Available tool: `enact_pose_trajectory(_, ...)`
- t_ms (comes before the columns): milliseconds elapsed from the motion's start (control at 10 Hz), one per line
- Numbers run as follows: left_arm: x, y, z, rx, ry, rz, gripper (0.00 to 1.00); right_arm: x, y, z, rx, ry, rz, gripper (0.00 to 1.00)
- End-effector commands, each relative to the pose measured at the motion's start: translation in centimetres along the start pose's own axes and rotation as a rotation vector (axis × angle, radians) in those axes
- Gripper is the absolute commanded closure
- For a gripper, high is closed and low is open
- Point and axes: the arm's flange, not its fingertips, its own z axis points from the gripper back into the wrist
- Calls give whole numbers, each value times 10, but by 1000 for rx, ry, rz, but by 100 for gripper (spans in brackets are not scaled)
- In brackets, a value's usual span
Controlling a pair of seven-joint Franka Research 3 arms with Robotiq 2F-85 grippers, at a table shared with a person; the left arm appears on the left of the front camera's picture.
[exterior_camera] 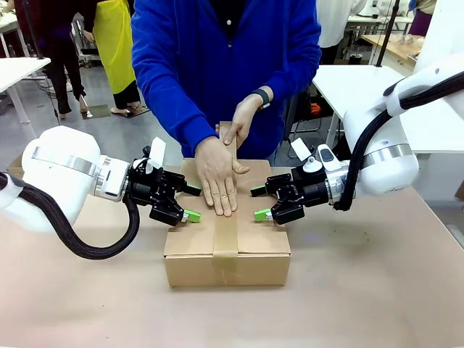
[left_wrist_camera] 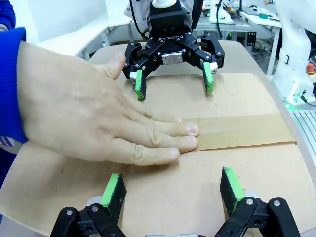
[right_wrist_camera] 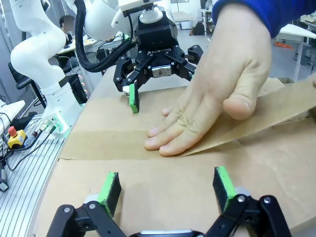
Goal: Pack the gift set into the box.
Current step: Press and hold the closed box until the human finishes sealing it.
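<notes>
**A:** Here, what occupies the centre of the tabletop (exterior_camera: 377, 290)?

**B:** The box (exterior_camera: 254, 250), a brown cardboard carton with its top flaps folded shut. A strip of brown tape (exterior_camera: 226, 239) runs across the top from front to back and down the near side. The gift set cannot be seen; the flaps cover the inside.

**A:** And the two arms?

**B:** The left pincer (exterior_camera: 190, 203) reaches in from the left edge of the box, jaws spread apart and holding nothing. Its green pads (left_wrist_camera: 114, 190) lie low over the cardboard in the left wrist view; whether they touch it cannot be told. The right pincer (exterior_camera: 259, 203) mirrors it from the right edge, likewise spread and empty, its pads (right_wrist_camera: 223, 183) just above the flap in the right wrist view.

**A:** What is the person doing?

**B:** One hand (exterior_camera: 217, 177) lies flat, palm down, on the tape between the two pincers, fingers pointing toward the robot. The other hand (exterior_camera: 243, 119), with a dark band on the wrist, holds the tape's free end raised beyond the far edge of the box. Both sleeves are blue.
</notes>
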Motion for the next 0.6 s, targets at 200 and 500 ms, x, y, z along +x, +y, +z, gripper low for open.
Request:
enact_pose_trajectory(200,-3,-2,0,2,-3,-14,0,0,0,-1,1,2,1,0)
enact_pose_trajectory(500,-3,-2,0,2,-3,-14,0,0,0,-1,1,2,1,0)
